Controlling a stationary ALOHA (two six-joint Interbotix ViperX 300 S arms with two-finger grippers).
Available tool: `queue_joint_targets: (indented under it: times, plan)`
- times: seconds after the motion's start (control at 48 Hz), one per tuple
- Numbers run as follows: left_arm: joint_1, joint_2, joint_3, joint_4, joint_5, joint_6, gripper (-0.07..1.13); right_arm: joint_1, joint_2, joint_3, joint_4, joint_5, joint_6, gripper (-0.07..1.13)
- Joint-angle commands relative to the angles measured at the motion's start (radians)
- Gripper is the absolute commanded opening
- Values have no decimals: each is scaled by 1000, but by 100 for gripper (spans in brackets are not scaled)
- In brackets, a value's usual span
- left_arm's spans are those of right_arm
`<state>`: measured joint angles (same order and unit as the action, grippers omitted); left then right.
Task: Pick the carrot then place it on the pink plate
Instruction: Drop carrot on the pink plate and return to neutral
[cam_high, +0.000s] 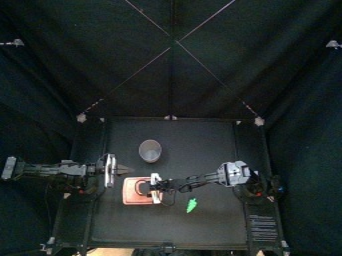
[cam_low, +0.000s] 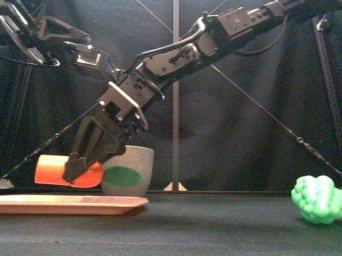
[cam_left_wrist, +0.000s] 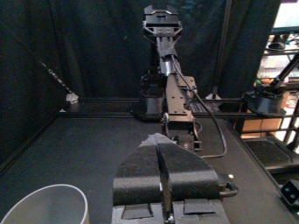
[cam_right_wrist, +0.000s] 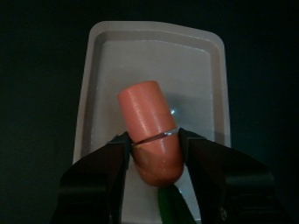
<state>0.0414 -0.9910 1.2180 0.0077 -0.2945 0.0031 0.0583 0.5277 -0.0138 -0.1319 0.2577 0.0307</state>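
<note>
Where the right arm crosses the middle of the surface from the right, we see its claw clenched on the carrot, an orange toy gripped across its thicker half. In the front view the carrot hangs tilted just above the pink plate, with a clear gap between them, so it is not yet set down. In the right wrist view the carrot lies between the two black jaws of the right claw, its flat end pointing over the bare middle of the plate. A thin pale ring crosses the carrot near the jaws, and a strip of green leaf shows at its held end. From above, the plate lies left of centre near the front, and the right claw is over its right edge.

We note the grey cup upright behind the plate, well apart from it. In the front view the cup carries a round green patch that we cannot identify. A green toy bunch of grapes sits alone to the right.

The left claw rests at the left, empty, with its jaws pressed together, beside the cup.
</note>
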Motion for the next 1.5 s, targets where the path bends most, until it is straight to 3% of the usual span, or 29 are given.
queue_joint_targets:
  times: [0.021, 0.146, 0.333, 0.521, 0.688, 1.5]
  plan:
    - [2, 2, -12, 2, -5, 0, -4, 0, -32, -23, 3, -3, 0, 82]
    - [2, 2, -9, 2, -5, 0, -4, 2, -31, -28, -6, -2, 0, 92]
    - [2, 2, -9, 2, -6, 0, -4, -2, -49, -26, -49, 12, 5, 93]
    - [2, 2, -9, 2, -5, 0, -4, -25, -201, 51, -103, 104, 8, 93]
    - [2, 0, -9, 2, -5, 0, -4, -37, -374, 179, -97, 89, 9, 93]
    - [9, -18, -9, 6, -5, 3, -4, -61, -1178, 859, 67, -393, 11, 93]
